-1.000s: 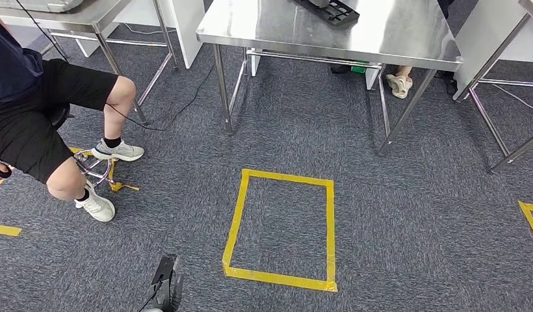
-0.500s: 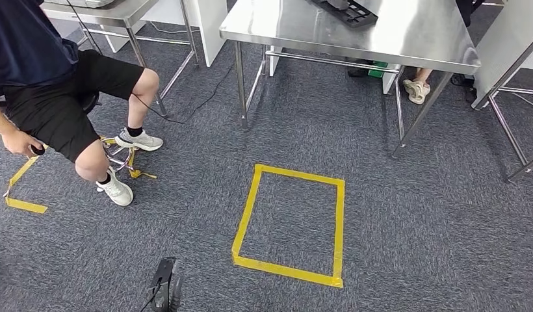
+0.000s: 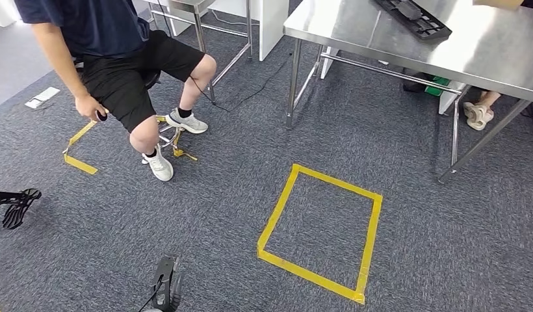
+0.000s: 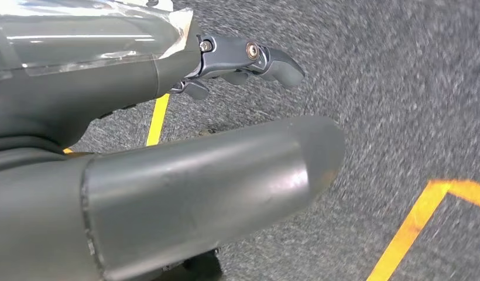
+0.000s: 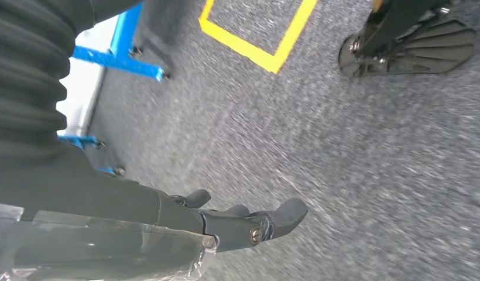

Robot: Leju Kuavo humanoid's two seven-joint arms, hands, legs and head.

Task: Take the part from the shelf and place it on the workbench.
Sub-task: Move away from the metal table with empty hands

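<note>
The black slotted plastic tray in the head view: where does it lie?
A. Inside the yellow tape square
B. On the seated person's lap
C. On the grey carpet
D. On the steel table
D: the black slotted plastic tray rests on the shiny steel table, at the far side.

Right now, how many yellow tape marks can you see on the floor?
3 in the head view: a full square in front of the steel table, a corner piece beside the seated person, and a bit of a third at the bottom left corner. More may lie out of view.
</note>
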